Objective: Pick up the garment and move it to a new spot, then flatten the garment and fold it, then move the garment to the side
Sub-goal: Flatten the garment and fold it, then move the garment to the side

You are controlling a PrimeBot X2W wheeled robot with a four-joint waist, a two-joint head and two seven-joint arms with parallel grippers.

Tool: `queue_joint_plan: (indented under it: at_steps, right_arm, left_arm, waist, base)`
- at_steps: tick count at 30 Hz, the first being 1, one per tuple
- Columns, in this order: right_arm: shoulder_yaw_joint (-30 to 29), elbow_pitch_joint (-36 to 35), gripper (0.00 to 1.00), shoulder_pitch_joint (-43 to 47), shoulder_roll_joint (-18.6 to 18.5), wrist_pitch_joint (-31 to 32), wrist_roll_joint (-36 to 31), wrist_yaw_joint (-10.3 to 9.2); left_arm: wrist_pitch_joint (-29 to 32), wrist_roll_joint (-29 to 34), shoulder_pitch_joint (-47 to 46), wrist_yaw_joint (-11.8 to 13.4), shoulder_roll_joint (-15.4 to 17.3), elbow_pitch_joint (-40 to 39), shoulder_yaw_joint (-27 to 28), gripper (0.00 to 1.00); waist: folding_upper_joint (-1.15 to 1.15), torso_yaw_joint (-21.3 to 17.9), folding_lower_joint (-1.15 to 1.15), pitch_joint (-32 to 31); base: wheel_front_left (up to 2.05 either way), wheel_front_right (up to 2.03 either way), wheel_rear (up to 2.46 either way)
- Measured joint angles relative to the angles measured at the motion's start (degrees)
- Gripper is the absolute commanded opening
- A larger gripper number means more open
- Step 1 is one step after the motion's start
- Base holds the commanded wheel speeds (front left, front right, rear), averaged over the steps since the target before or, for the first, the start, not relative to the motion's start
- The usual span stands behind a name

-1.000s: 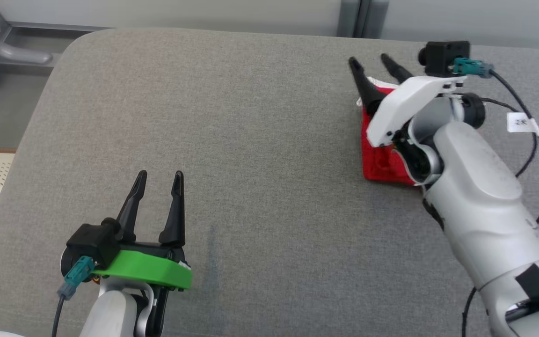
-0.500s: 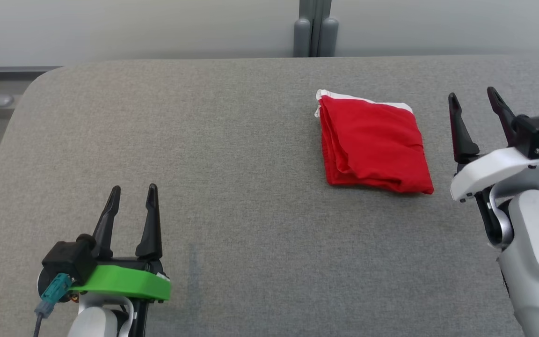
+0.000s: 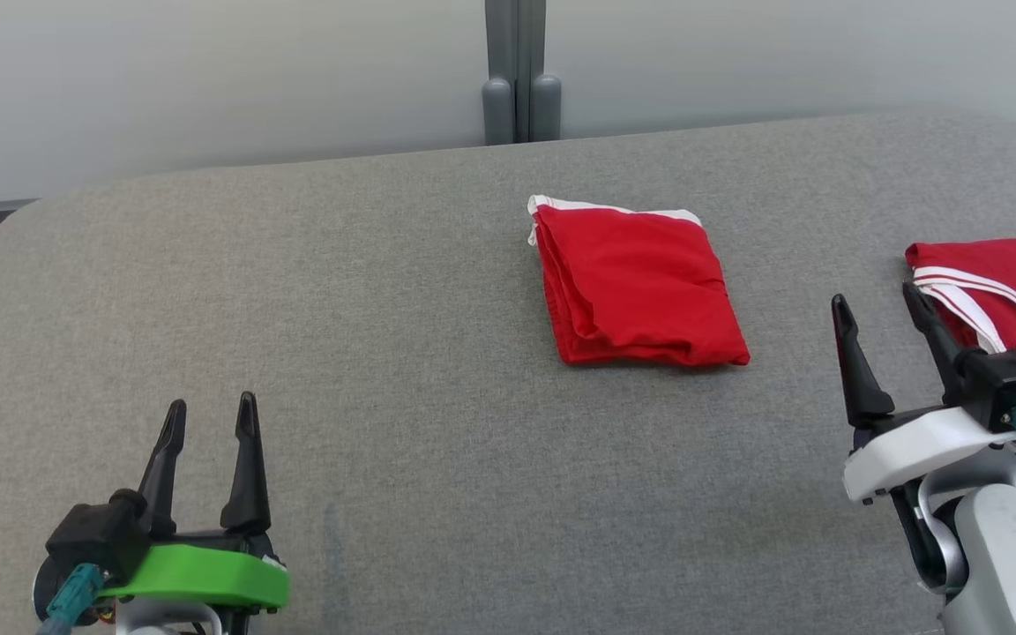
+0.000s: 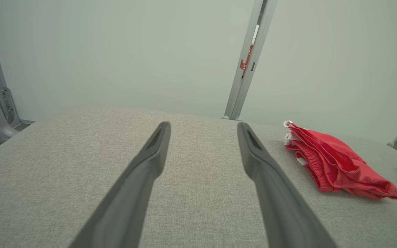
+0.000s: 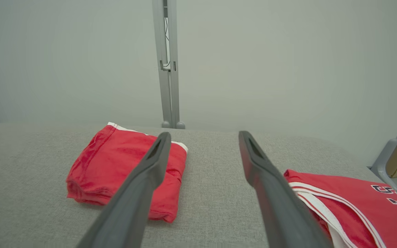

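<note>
Both end effectors are spread wide and hold nothing. The left end effector [image 3: 212, 401] hangs over the near left part of the grey fabric table [image 3: 384, 291], fingers pointing toward the far edge, well apart from any cloth. The right end effector [image 3: 876, 294] hangs over the near right part, between two red pieces. The garment [image 3: 640, 287], red with a white far edge, lies folded in a compact packet right of the table's middle, left of the right end effector. A red jersey [image 3: 1002, 282] with white stripes and dark lettering lies at the table's right edge, just beside that end effector's right finger. A grey post [image 3: 517, 70] stands behind the table.
</note>
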Motion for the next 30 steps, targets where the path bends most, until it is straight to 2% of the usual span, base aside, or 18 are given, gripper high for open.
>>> queue_joint_plan:
  at_steps: [13,30]
  right_arm:
    - [3.05,1.88,1.00,2.38,0.16,-0.52,3.49,0.00]
    - [4.03,4.71,1.00,2.11,0.57,-1.11,4.76,0.00]
  left_arm:
    - [0.00,1.02,4.50,0.00,-0.36,-0.30,3.08,1.00]
    - [0.00,1.37,4.69,0.00,-0.46,0.97,2.57,1.00]
  waist:
    - [0.00,-2.07,0.00,-3.38]
    - [0.00,-1.25,0.00,-3.85]
  base:
    - [0.00,0.00,0.00]
    - [0.00,0.00,0.00]
